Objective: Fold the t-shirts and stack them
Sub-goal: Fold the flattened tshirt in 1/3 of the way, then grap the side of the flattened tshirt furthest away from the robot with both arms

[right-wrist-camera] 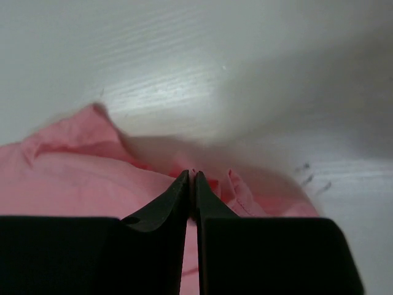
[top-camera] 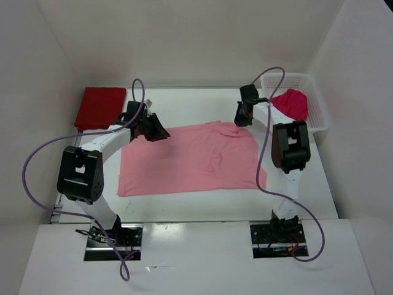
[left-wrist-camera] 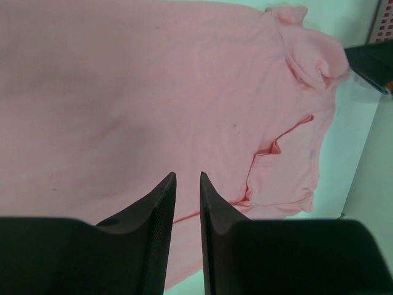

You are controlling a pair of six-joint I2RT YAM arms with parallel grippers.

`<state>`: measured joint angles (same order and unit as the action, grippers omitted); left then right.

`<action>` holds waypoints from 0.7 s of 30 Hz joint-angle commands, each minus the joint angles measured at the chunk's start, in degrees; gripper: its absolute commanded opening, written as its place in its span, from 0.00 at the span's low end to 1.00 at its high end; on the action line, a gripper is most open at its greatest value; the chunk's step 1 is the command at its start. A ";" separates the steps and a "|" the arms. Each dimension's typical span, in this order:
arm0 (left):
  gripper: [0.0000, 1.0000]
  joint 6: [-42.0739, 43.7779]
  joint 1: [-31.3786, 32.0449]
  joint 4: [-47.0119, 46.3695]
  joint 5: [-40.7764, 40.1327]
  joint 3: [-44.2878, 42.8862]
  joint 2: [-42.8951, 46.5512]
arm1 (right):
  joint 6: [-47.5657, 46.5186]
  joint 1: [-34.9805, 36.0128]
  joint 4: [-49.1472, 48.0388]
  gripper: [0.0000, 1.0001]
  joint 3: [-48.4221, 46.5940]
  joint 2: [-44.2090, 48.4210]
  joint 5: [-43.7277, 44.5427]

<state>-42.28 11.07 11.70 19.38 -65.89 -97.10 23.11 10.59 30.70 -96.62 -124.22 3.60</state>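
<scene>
The light pink t-shirt (top-camera: 190, 160) lies spread flat on the white table, and also shows in the left wrist view (left-wrist-camera: 153, 92) and the right wrist view (right-wrist-camera: 73, 178). My left gripper (top-camera: 161, 134) hovers over its far left part, jaws a narrow gap apart and empty (left-wrist-camera: 184, 175). My right gripper (top-camera: 241, 121) is at the shirt's far right corner, shut on a bunched fold of pink cloth (right-wrist-camera: 191, 174). The dark red t-shirt (top-camera: 99, 107) lies folded at the back left. The magenta-crimson t-shirt (top-camera: 291, 103) lies crumpled in the basket.
A white mesh basket (top-camera: 319, 110) stands at the back right, against the right wall. White walls enclose the table on three sides. Bare table (top-camera: 202, 104) shows behind the pink shirt. Purple cables loop off both arms.
</scene>
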 commanded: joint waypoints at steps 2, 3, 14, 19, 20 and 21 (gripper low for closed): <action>0.29 -0.69 -0.17 -3.79 1.62 0.32 0.85 | 0.27 -0.31 -9.25 0.12 10.29 15.66 -1.74; 0.29 -0.70 -0.17 -3.79 1.63 0.32 1.38 | 0.27 -0.31 -9.86 0.13 12.22 17.33 -2.36; 0.33 -1.22 1.50 -5.64 1.54 12.09 9.73 | 0.71 1.98 -6.18 0.34 36.41 34.92 -6.24; 0.34 -1.22 1.50 -5.65 1.62 12.11 9.74 | 0.09 0.48 -6.88 0.47 28.53 30.56 -5.08; 0.35 -1.22 1.50 -5.64 1.63 12.10 9.21 | 1.48 -0.12 -6.88 0.47 23.89 29.14 -5.70; 0.35 -1.22 1.50 -5.64 1.63 11.49 9.21 | 2.10 -0.13 -6.88 0.49 21.50 27.91 -6.49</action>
<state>-43.66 12.53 8.08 19.94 -52.53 -88.64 24.47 11.35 27.03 -66.00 -93.95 -2.07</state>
